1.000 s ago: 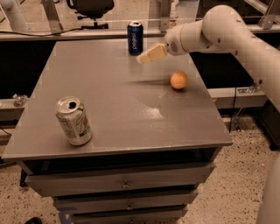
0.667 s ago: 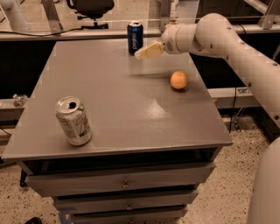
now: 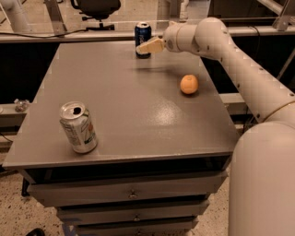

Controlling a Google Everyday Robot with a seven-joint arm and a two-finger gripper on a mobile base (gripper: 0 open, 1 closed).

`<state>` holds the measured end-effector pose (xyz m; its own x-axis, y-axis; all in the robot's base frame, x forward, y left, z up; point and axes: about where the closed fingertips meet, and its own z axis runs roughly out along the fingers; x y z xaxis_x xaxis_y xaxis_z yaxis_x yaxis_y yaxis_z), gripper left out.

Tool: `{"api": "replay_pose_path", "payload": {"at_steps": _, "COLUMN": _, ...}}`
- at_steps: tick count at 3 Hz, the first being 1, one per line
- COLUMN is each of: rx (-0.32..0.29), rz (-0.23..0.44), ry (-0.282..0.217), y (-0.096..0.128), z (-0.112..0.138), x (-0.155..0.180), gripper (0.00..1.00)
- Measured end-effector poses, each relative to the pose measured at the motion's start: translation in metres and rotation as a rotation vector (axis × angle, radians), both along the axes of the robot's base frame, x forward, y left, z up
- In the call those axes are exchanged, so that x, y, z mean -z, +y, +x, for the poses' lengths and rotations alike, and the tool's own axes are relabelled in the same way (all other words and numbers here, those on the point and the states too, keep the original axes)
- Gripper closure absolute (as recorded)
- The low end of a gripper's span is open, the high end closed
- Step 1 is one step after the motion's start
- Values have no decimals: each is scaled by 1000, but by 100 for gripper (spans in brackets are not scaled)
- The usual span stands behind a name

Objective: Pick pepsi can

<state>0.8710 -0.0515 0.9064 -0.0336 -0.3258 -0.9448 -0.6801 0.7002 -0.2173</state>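
The pepsi can (image 3: 142, 36) is dark blue with a silver top and stands upright at the far edge of the grey table (image 3: 124, 101). My gripper (image 3: 146, 46) reaches in from the right on a long white arm. Its cream fingers (image 3: 152, 45) point left and overlap the can's lower right side. I cannot tell whether they touch the can.
A silver-white can (image 3: 78, 127) with green and red marks stands near the table's front left. An orange (image 3: 189, 84) lies at the right side. A black office chair (image 3: 96, 7) stands beyond the far edge. Drawers (image 3: 131, 193) sit under the tabletop.
My gripper has moved left toward the pepsi can, and its fingers now overlap the can's lower right side. The cans and the orange have not moved.
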Motion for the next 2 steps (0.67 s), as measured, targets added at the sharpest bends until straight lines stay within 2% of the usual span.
{"api": "replay_pose_path", "payload": {"at_steps": 2, "rx": -40, "rz": 98, "ry": 77, "y": 27, "z": 28, "x": 5, "gripper": 0}}
